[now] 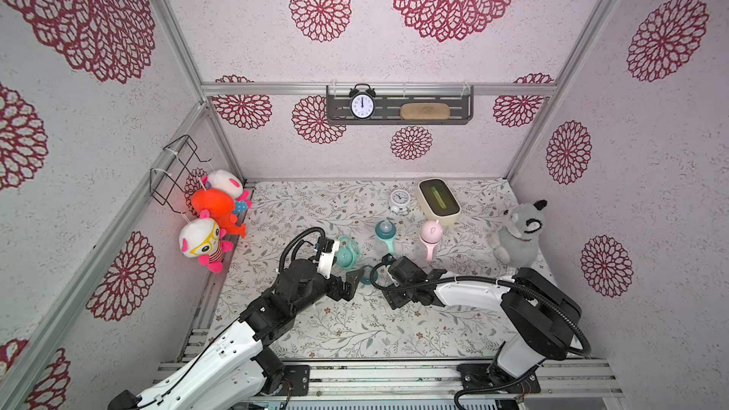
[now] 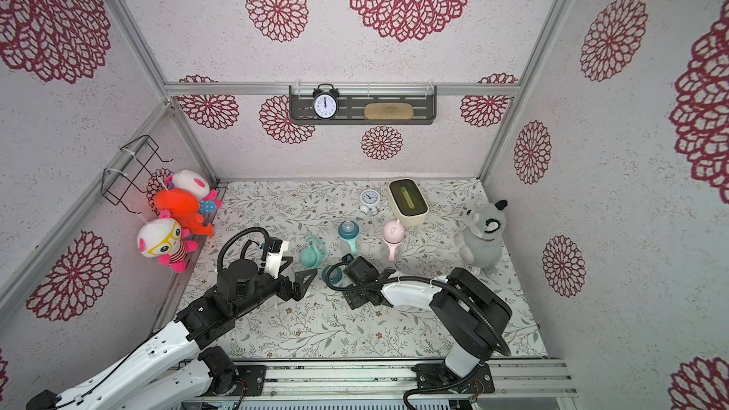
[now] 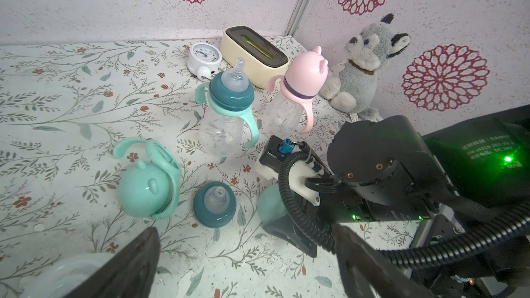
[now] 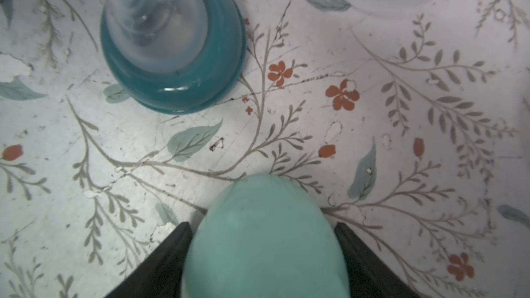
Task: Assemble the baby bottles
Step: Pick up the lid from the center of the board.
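Observation:
A clear baby bottle (image 1: 384, 236) (image 3: 226, 116) stands upright with a teal nipple collar, mint handles and no cap. To its right stands a bottle with pink handles and a pink eared cap (image 1: 429, 238) (image 3: 295, 96). A mint eared cap with a handle ring (image 1: 347, 256) (image 3: 146, 187) lies on its side on the mat. A loose teal collar with a nipple (image 3: 215, 203) (image 4: 172, 41) sits near it. My right gripper (image 4: 262, 225) is closing on a second mint cap (image 4: 263, 242), low over the mat. My left gripper (image 1: 352, 283) (image 3: 246, 229) is open and holds nothing. A clear rounded piece (image 3: 57, 276) lies outside one finger.
A small white alarm clock (image 1: 399, 199) and a cream box (image 1: 439, 201) stand at the back of the floral mat (image 1: 315, 329). A grey plush animal (image 1: 516, 230) sits at the right edge. Plush toys (image 1: 213, 222) hang on the left wall. The two wrists are close together.

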`<action>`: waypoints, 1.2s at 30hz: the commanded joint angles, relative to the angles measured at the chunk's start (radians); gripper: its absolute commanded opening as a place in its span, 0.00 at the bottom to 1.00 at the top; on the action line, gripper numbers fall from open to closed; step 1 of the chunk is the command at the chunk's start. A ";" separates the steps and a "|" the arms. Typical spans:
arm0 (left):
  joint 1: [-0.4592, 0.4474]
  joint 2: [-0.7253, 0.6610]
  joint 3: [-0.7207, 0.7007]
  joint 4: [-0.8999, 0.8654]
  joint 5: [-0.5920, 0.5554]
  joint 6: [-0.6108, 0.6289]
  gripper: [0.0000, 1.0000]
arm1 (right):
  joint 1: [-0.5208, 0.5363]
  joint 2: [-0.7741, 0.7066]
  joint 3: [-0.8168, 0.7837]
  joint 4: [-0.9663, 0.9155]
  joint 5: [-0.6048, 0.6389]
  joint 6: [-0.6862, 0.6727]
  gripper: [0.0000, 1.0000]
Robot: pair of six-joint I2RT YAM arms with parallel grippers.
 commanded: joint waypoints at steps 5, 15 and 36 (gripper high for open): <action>0.008 0.013 -0.006 0.015 0.008 -0.010 0.98 | -0.009 -0.021 0.019 -0.057 0.002 -0.013 0.76; 0.008 0.009 -0.003 0.013 0.005 -0.008 0.98 | -0.027 -0.155 0.140 -0.193 0.034 -0.001 0.71; 0.008 0.030 0.010 0.007 -0.002 0.004 0.98 | -0.146 -0.085 0.679 -0.465 0.102 -0.152 0.70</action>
